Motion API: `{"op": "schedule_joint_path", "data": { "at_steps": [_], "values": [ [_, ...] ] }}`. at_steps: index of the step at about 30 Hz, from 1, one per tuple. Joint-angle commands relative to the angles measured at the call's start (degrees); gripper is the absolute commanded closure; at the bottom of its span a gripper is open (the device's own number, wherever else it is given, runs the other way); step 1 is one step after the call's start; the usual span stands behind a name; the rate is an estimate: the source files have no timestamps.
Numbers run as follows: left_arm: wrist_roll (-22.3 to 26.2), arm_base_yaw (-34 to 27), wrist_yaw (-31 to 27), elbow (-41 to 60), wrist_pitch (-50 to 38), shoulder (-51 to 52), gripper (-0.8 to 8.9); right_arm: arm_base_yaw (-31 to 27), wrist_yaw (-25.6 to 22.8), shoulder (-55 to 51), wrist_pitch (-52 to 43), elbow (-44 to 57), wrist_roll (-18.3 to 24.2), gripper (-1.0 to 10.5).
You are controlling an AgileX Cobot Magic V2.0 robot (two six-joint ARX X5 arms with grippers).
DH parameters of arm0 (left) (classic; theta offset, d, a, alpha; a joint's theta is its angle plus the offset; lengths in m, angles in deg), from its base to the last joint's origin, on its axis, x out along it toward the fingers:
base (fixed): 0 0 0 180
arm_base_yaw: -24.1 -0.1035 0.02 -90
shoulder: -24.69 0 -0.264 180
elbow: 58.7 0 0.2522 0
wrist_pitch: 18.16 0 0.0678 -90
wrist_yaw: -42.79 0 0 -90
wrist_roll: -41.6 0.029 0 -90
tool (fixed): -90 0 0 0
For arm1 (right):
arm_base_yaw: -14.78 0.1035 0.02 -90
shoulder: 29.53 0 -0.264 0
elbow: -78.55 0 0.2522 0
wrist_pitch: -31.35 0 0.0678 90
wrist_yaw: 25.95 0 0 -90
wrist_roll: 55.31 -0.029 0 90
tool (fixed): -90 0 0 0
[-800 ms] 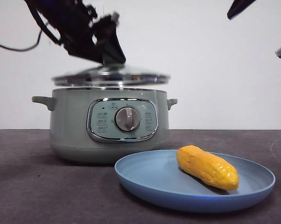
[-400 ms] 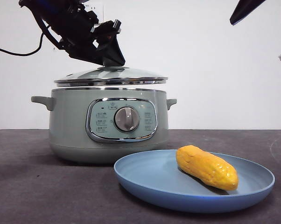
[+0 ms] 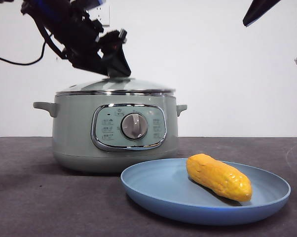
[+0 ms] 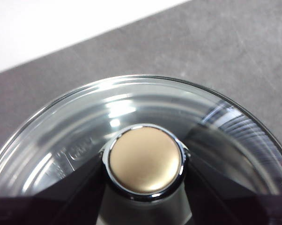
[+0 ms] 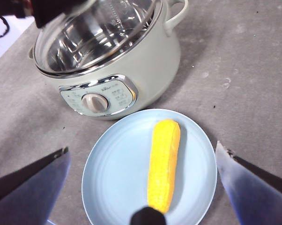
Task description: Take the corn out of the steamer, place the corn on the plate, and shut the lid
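Note:
The glass lid (image 3: 138,85) rests level on the rim of the sage-green steamer (image 3: 74,128). My left gripper (image 3: 114,66) comes down from the upper left and is shut on the lid's round knob (image 4: 145,159), one black jaw on each side of it. The yellow corn (image 3: 219,177) lies on the light-blue plate (image 3: 153,185) in front of and to the right of the steamer. My right gripper (image 5: 142,146) hangs open high above the plate (image 5: 113,178) and the corn (image 5: 164,164), holding nothing.
The steamer and plate stand on a dark grey tabletop (image 3: 30,197) before a white wall. A black cable (image 3: 10,61) trails off the left arm at the left edge. The steamer's side handles (image 3: 45,106) stick out on both sides.
The left gripper has lowered the lid: it hovered tilted above the steamer a second ago and now sits flat on the rim. Corn, plate and right gripper have not moved.

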Motion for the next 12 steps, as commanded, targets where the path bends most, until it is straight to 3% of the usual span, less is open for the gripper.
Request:
{"op": "schedule_joint_path", "data": {
  "at_steps": [1,12],
  "values": [
    [0.4,0.3,0.2,-0.7,-1.1,0.1,8.21,0.0,-0.2,-0.1,0.0,0.4,0.5,3.5],
    [0.4,0.3,0.0,-0.7,4.1,-0.1,8.21,0.0,-0.2,0.0,0.1,0.4,0.5,3.5]
  ]
}}
